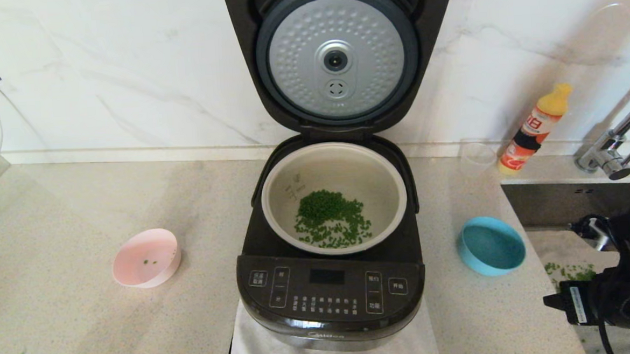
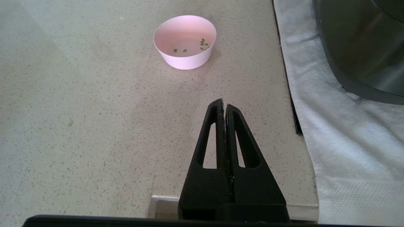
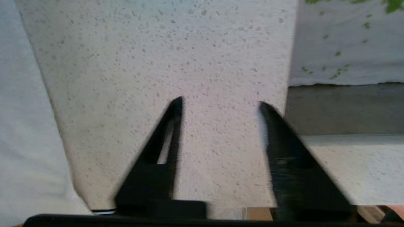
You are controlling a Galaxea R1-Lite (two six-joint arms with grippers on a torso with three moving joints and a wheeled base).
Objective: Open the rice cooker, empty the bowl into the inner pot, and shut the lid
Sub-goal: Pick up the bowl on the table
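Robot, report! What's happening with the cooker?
Left gripper shut, right gripper open, both empty. Lid up, green bits in inner pot. Nothing blocking.

The lid (image 1: 335,57) is cut off at its top edge; panel labels too small to read.

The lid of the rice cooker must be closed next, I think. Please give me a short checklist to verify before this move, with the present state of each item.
1. The lid is fully up, its dimpled silver underside facing forward: ok.
2. Green contents lie inside the inner pot: ok.
3. The pink bowl is emptied: not ok, a few green pieces remain.
4. The blue bowl is empty, standing apart from the rice cooker: ok.
5. Nothing rests on the pot rim to block the lid: ok.
6. Left tool is shut over the counter; right tool is open, holding nothing: ok.
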